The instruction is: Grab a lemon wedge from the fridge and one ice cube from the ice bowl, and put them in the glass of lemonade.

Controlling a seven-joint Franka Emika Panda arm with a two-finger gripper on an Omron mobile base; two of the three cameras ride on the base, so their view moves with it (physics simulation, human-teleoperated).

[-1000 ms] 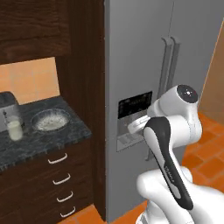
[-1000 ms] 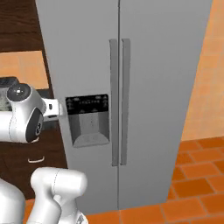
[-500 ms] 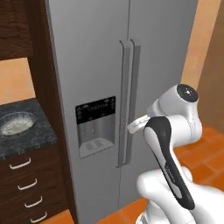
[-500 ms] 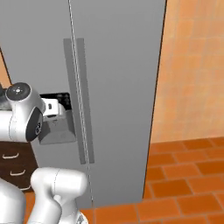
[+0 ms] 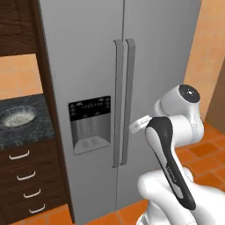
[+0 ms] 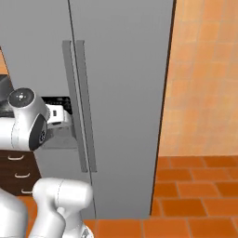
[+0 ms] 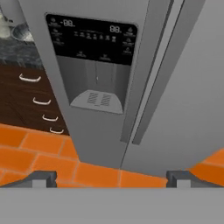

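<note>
Currently gripper jaws wide apart, empty, clear of fridge. Fridge doors shut, straight ahead at 12 o'clock; handles at 1 o'clock, dispenser panel at 11. Ice bowl on counter, far left.

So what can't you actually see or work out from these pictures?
- Inside the fridge: both doors shut, so any lemon wedge is hidden.
- Ice bowl: cut by the left base view's left edge; contents too blurred.
- Tool: fingertips barely show in the hand view, wide apart, empty.
</note>
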